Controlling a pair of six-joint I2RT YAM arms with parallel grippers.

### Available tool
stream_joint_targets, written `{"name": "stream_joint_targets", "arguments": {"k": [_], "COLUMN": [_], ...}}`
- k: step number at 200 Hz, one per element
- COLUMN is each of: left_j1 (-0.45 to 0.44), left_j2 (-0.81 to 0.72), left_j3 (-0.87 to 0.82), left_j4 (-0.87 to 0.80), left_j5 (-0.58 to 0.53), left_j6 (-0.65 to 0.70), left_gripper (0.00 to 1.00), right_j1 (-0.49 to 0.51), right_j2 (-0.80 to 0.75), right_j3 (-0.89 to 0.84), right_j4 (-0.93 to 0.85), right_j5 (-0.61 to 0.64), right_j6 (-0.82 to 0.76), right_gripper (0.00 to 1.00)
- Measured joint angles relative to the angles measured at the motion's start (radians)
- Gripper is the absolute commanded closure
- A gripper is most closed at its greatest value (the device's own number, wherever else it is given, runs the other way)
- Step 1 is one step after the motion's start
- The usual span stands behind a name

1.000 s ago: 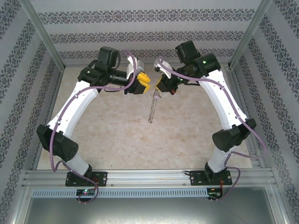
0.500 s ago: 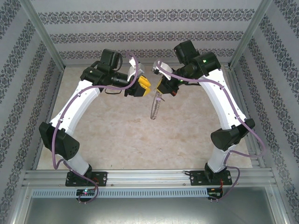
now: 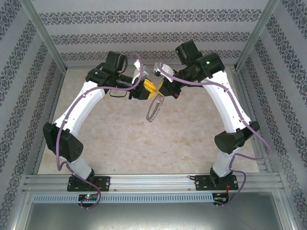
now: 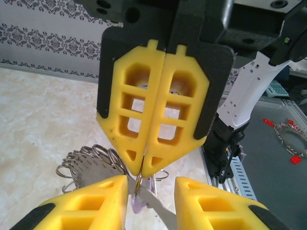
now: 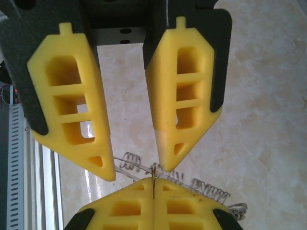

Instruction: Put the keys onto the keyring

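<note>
Top view: 2 arms meet at the far middle of 1 beige marbled table (image 3: 120, 139), enclosed by 3 patterned walls (image 3: 153, 38). 1 keyring (image 3: 153, 110) is hung tilted above the table from the right gripper (image 3: 162, 92), beside the left gripper (image 3: 150, 88).

Left wrist view: the left gripper's (image 4: 151, 186) 2 yellow fingers are held apart around the right gripper's (image 4: 142, 172) tips, which are pressed together on the keyring (image 4: 93, 160).

Right wrist view: the right gripper (image 5: 153, 186) is clamped on the keyring's (image 5: 208, 188) thin rim; the left gripper (image 5: 136, 170) is spread just above. Keys cannot be told from loops.
</note>
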Motion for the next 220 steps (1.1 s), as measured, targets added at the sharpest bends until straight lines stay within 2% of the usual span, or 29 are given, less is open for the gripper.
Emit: {"name": "stream_joint_targets", "arguments": {"k": [56, 78, 114, 130, 217, 220], "left_j1": [-0.002, -0.003, -0.003, -0.002, -0.003, -0.003], "left_j2": [0.013, 0.02, 0.02, 0.02, 0.019, 0.019], "left_j3": [0.0, 0.0, 0.0, 0.0, -0.03, -0.032], "left_j4": [-0.002, -0.003, -0.008, -0.012, 0.035, 0.039], "left_j5": [0.007, 0.007, 0.011, 0.011, 0.04, 0.043], "left_j6": [0.0, 0.001, 0.005, 0.006, -0.01, -0.012], "left_gripper": [0.7, 0.73, 0.89, 1.0, 1.0, 0.97], "right_j1": [0.006, 0.006, 0.006, 0.006, 0.006, 0.006], "right_j2": [0.004, 0.004, 0.004, 0.004, -0.01, -0.011], "right_j3": [0.0, 0.001, 0.002, 0.003, -0.014, -0.017], "right_j4": [0.0, 0.0, -0.001, -0.005, 0.006, 0.007], "right_j5": [0.0, 0.0, 0.0, 0.0, 0.005, 0.005], "right_j6": [-0.003, -0.003, -0.003, -0.003, 0.02, 0.021], "right_gripper": [1.0, 1.0, 1.0, 1.0, 1.0, 1.0]}}
